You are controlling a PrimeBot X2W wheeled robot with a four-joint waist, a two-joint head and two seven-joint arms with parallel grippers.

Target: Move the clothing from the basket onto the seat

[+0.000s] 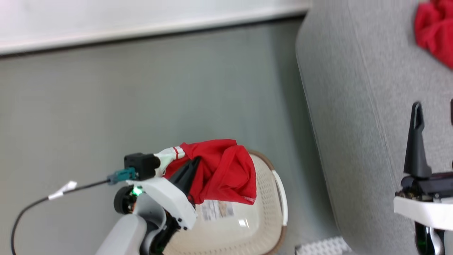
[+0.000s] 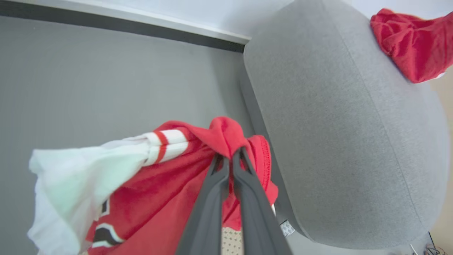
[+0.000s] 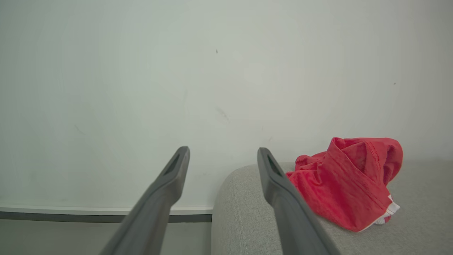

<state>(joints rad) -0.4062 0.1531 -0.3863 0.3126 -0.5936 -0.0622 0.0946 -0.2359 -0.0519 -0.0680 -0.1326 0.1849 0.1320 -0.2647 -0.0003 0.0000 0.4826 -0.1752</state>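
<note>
Carry step: clothing up out of the basket, bound for the seat.

Seat (image 1: 354, 106), a broad grey sofa, stands right of the basket (image 1: 272, 198) with a strip of floor between them; a second red garment (image 3: 347, 184) lies on it. Clothing (image 1: 223, 170) hangs bunched over the basket, white trim trailing, with the left gripper (image 2: 231, 156) pinched tight on a fold. Right gripper (image 3: 223, 156) is spread apart above the seat. Best, I judge: raise until the hem clears the rim, swing right, and let go well inside the seat's edge.

Bare floor (image 1: 159, 88) lies open from nine to twelve o'clock of the basket (image 1: 265, 209); the seat (image 1: 354, 124) blocks three o'clock, red cloth (image 1: 435, 32) at one.
</note>
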